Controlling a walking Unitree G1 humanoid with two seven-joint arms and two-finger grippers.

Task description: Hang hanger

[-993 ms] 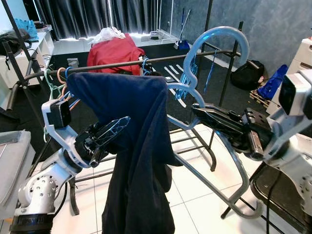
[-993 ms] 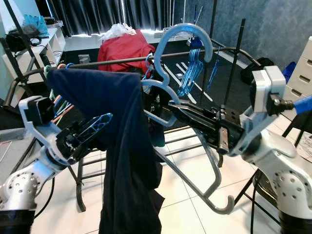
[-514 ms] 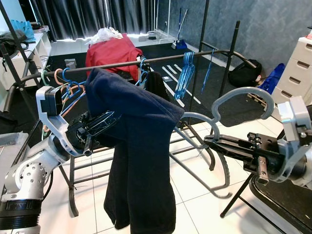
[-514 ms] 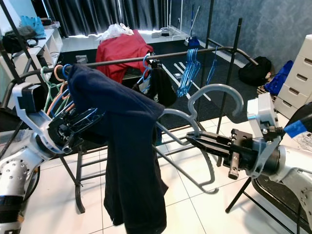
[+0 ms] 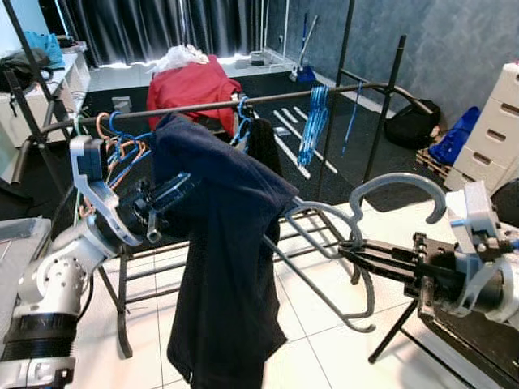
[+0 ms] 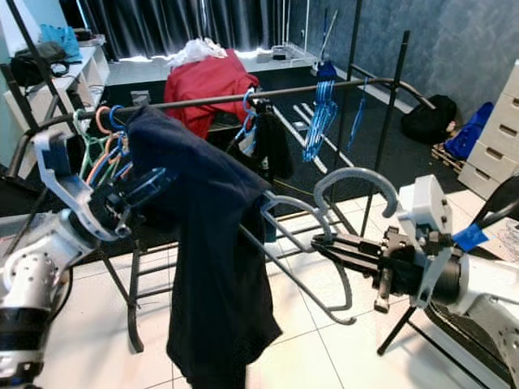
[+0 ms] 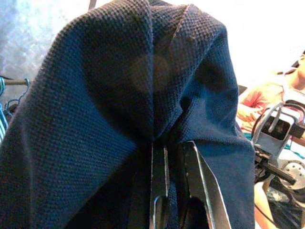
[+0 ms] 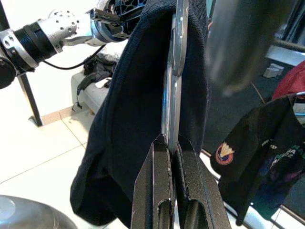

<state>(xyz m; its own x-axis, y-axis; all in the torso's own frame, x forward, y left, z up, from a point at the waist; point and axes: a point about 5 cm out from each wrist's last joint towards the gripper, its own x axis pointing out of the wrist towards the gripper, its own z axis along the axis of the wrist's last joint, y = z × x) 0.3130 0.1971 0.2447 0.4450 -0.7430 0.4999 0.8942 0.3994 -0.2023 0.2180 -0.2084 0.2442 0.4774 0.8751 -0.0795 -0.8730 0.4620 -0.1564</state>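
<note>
A grey hanger (image 5: 320, 223) carries a navy garment (image 5: 231, 267) that hangs down toward the white tiles. Its hook (image 5: 397, 182) sits well below the black rail (image 5: 203, 105) and on my side of it. My right gripper (image 5: 347, 250) is shut on the hanger's neck (image 8: 174, 95), just under the hook. My left gripper (image 5: 180, 190) is shut on the garment's far shoulder (image 7: 143, 95), with dark cloth behind its fingers (image 7: 159, 176). The hanger's end under that cloth is hidden.
Blue hangers (image 5: 312, 121), coloured hangers (image 5: 109, 130) and a black shirt (image 5: 261, 142) hang on the rail. Red cloth (image 5: 190, 85) lies behind it. White drawers (image 5: 499, 113) and a black folding stand (image 5: 401, 332) are at the right, a grey bin (image 5: 16, 243) at the left.
A second ago the hook was up beside the rail; it has since come down and back, away from the rail. My left gripper has risen slightly with the garment's shoulder.
</note>
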